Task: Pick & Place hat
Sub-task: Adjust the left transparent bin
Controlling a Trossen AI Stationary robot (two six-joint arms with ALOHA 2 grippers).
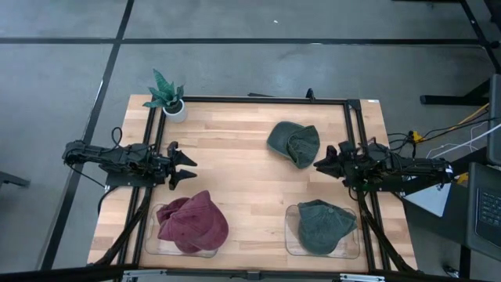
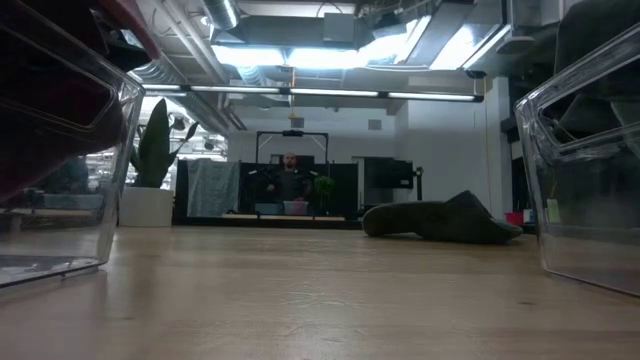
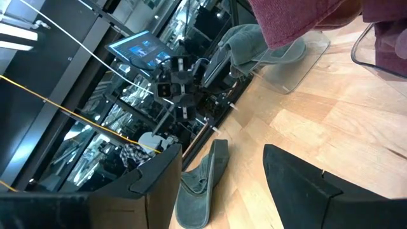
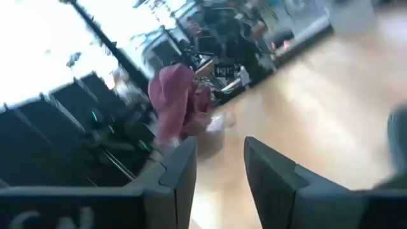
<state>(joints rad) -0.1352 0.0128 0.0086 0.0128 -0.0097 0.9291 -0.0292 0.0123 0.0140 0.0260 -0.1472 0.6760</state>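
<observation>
Jaws on left gripper (image 1: pixel 190 166) half open, empty, at the table's (image 1: pixel 243 188) left edge. Right gripper (image 1: pixel 319 164) jaws part-open, empty, at the right edge. Loose green hat (image 1: pixel 293 143) lies on the table near the right gripper. Red hat (image 1: pixel 192 223) sits in the left tray (image 1: pixel 156 241), second green hat (image 1: pixel 324 225) in the right tray (image 1: pixel 291 235). Plant (image 1: pixel 167 95) at the far-left corner.

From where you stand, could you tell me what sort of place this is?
Probably a robotics lab or workshop: a wooden table in a black frame on concrete floor, exposed ceiling ducts with strip lights, and equipment racks behind.
</observation>
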